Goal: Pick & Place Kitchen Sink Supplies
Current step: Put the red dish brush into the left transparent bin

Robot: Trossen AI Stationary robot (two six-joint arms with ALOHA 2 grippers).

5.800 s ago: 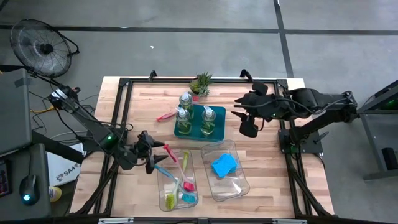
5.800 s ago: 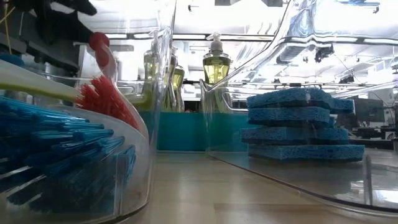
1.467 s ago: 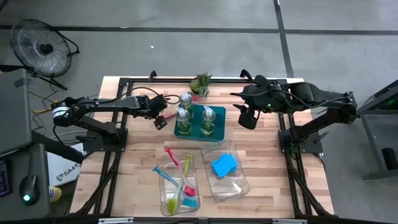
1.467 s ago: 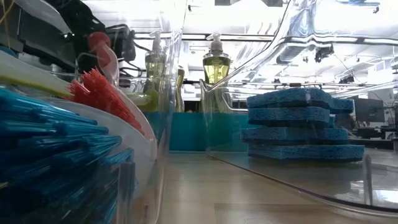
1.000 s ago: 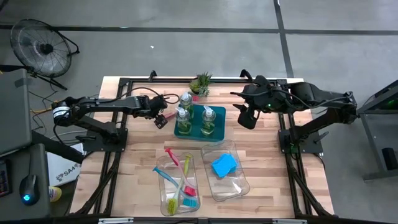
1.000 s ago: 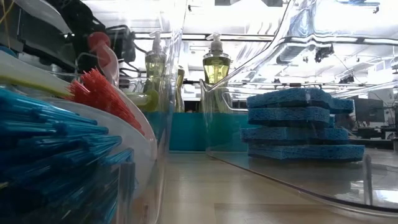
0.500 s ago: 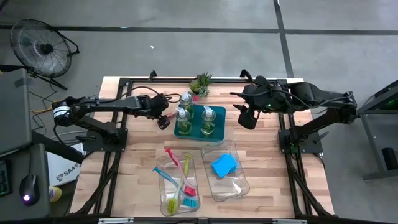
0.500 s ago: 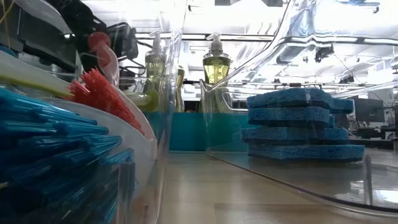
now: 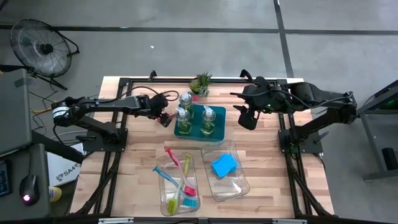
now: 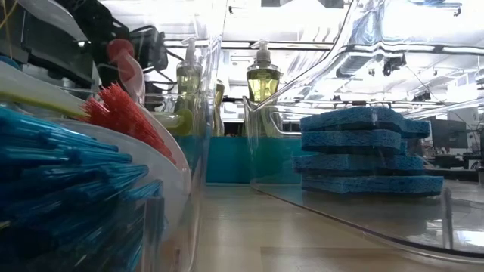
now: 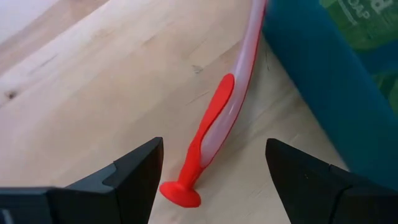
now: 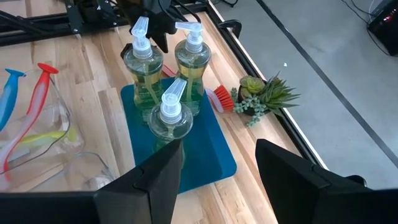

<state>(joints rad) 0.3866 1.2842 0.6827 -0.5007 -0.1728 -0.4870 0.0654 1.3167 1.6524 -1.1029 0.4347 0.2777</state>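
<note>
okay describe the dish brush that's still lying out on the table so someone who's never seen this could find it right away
Find the teal tray holding three soap bottles. The red-pink brush lies flat on the bare wood along the tray's edge on the left arm's side, in front of the open left gripper. It is the only brush outside the clear bin.
</note>
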